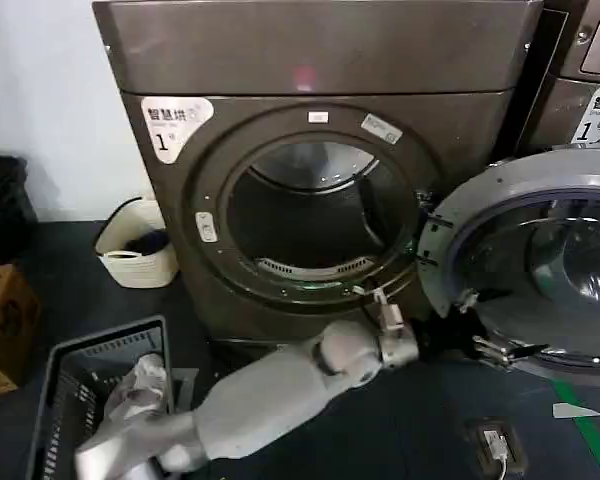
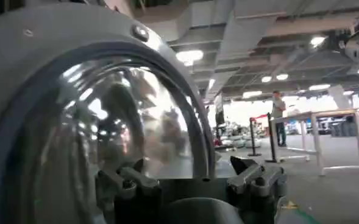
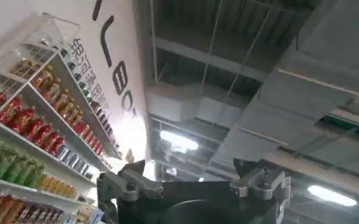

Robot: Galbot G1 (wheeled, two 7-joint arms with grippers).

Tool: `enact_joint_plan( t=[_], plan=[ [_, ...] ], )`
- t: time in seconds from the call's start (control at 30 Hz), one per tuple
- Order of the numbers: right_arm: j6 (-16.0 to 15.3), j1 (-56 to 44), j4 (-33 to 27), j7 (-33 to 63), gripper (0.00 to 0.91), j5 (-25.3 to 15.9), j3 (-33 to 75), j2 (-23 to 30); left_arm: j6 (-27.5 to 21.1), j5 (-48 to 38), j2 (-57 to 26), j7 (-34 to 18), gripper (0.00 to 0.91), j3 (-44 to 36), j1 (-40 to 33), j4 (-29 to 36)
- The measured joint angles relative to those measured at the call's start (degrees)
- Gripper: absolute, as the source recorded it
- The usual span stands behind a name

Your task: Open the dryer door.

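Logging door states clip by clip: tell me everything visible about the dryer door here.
The dryer door is swung wide open to the right of the dryer, hinged at the drum opening's right edge. Its grey plastic inner face, ringing a domed clear glass bowl, faces the room. The left tool, fingers open, sits at its lower inner rim; contact is unclear. The left wrist view shows the bowl reflecting ceiling lights.

Dark floor [image 1: 400, 440] carries dryer [image 1: 320, 150], white basket [image 1: 137, 255], grey crate [image 1: 90, 395].

Dryer door [image 1: 540, 265] swung right of the dryer [image 1: 320, 170], left tool [image 1: 485, 325] before its inner face.
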State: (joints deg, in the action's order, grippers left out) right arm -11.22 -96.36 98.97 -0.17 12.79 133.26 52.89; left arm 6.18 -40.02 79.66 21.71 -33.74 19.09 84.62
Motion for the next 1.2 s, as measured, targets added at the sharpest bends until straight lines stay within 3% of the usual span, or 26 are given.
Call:
enact_joint_plan(
  t=[0.37,0.63,0.9,1.2],
  plan=[
    [0.02,1.42,0.71,-0.49,0.907,-0.4,-1.33,-0.13,-2.01,-3.17,-12.94,-1.38,0.907,1.67,2.48,9.47],
    [0.43,1.39,1.37,-0.92,0.907,-0.57,-0.65,-0.11,-4.37,-2.24,-23.61,-5.1,0.907,3.17,4.02,16.71],
    [0.64,1.4,2.38,-1.26,0.907,-0.61,-0.21,0.26,-3.02,1.76,-34.4,-10.12,0.907,3.97,5.45,23.26],
    [0.81,2.12,2.8,-1.35,0.907,-0.71,-1.06,0.7,-7.03,9.08,-45.6,-12.83,0.907,6.26,8.53,28.55]
  ],
)
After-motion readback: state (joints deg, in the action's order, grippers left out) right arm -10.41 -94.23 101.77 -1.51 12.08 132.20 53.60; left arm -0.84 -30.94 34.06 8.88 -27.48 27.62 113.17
